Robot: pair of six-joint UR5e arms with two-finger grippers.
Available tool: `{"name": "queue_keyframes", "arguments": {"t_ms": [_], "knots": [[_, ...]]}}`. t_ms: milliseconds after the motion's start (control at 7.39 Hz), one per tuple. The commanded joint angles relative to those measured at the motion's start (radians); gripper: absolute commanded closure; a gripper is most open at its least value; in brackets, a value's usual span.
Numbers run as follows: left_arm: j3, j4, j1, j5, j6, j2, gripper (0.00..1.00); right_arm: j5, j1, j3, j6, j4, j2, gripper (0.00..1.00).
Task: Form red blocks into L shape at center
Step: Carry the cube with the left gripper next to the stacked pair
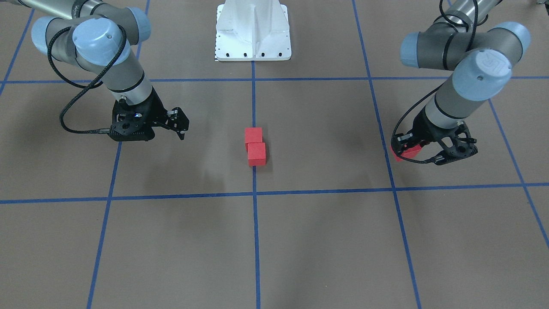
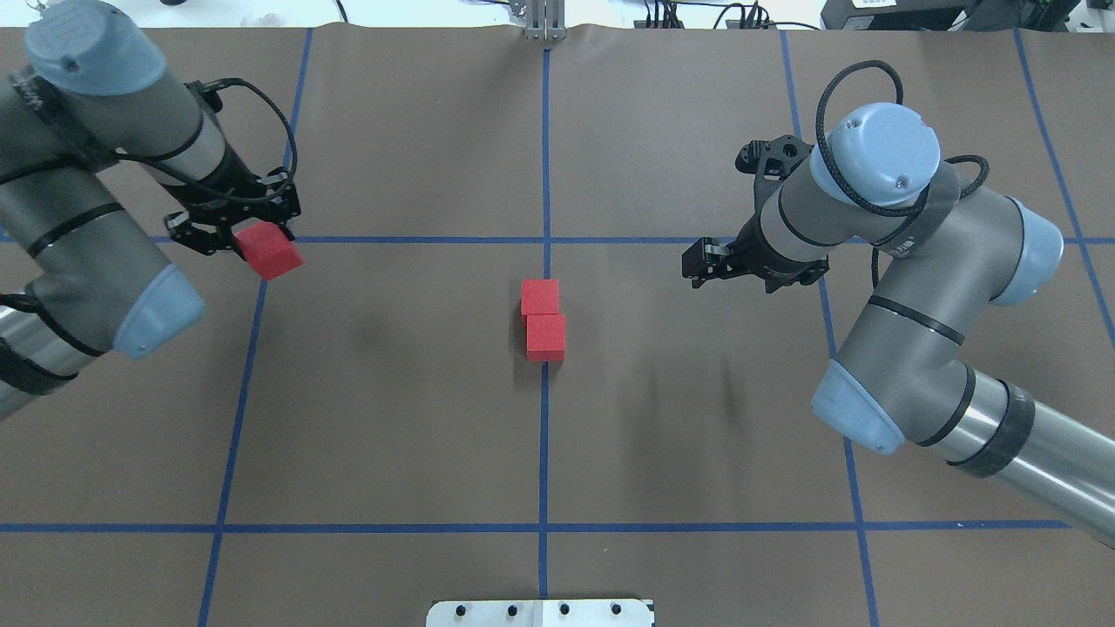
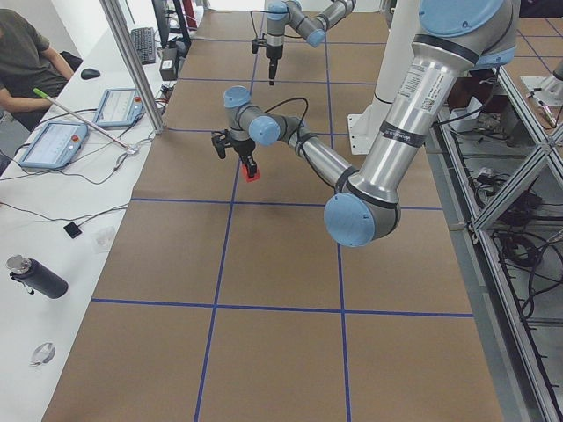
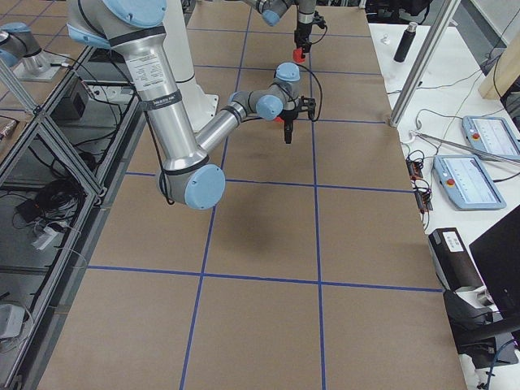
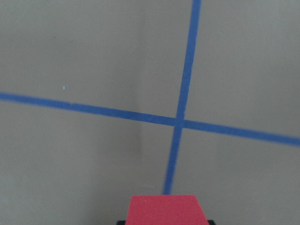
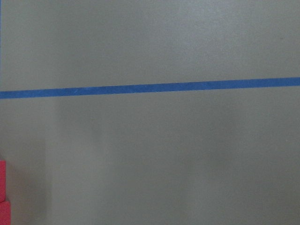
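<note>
On the middle blue line of the brown counter I see two of the three red blocks; the first red block lies on the side away from the robot's base, and the second red block touches it on the base side, set a shade toward the robot's right; both straddle that line, so the pair makes a short, slightly stepped row.

Well off to the robot's left of the middle blue line, the left pincer is clamped on the third red block; the block hangs by the crossing of the next parallel line with a cross line, and the left wrist view shows its red top at the bottom edge with that crossing beyond it; it is clear of the counter.

To the robot's right of the middle blue line, closer to it than the left one, the right pincer points toward the pair and holds nothing; I cannot tell whether its fingers are apart or together; its wrist view catches only a sliver of red at the lower left corner.
</note>
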Motion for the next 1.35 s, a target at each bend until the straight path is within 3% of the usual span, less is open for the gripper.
{"name": "queue_keyframes", "arguments": {"t_ms": [0, 270, 406, 541, 1217], "knots": [[0.136, 0.04, 0.099, 0.011, -0.393, -0.195, 1.0, -0.009, 0.006, -0.001, -0.001, 0.0, -0.002, 0.0], [0.18, 0.03, 0.156, 0.021, -0.819, -0.263, 1.0, -0.017, 0.006, -0.003, -0.001, 0.0, -0.006, 0.0], [0.192, 0.031, 0.217, 0.099, -0.929, -0.287, 1.0, -0.017, 0.006, -0.004, -0.001, 0.0, -0.008, 0.0], [0.208, 0.019, 0.243, 0.141, -0.922, -0.288, 1.0, -0.017, 0.006, -0.004, -0.001, 0.0, -0.017, 0.0], [0.336, -0.199, 0.23, 0.136, -1.213, -0.304, 1.0, -0.017, 0.006, -0.003, 0.0, 0.0, -0.017, 0.0]]}}
